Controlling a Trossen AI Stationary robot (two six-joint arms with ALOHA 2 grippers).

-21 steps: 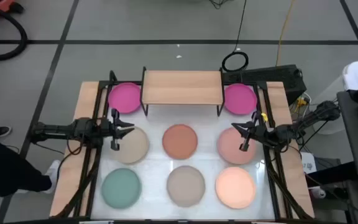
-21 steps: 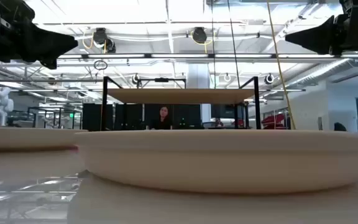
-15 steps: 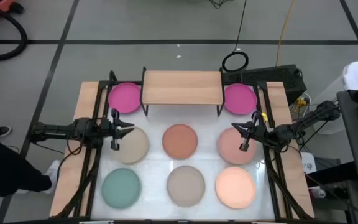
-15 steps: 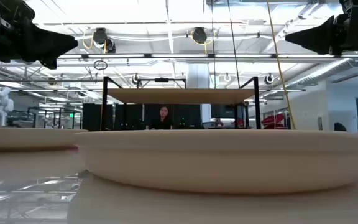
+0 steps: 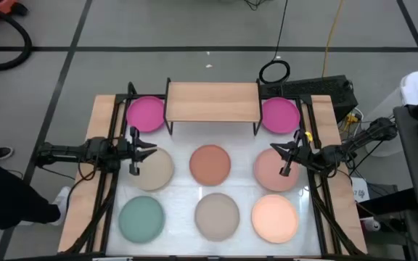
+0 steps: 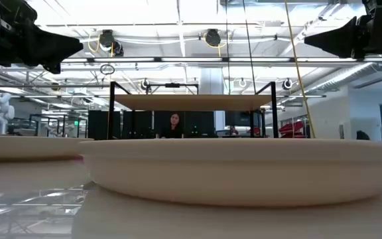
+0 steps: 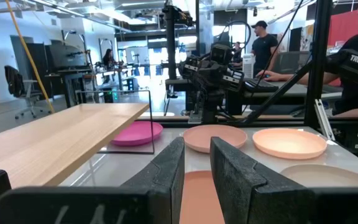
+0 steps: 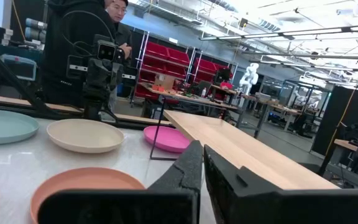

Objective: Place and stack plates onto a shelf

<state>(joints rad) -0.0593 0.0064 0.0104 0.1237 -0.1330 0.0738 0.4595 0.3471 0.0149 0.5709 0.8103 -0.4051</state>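
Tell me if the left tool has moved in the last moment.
No. The left tool sits at the same spot over the beige plate, equally far from the shelf.

A robotics lab or workshop is shown. An open hall with exposed ceiling pipes (image 6: 178, 40) and strip lighting is seen behind the table (image 5: 107, 109). Red parts bins (image 8: 185, 65), workbenches and a white robot (image 8: 250, 74) are seen along the far side. People (image 7: 263, 46) are seen at desks, and cables (image 5: 329, 36) are laid across the tiled floor.
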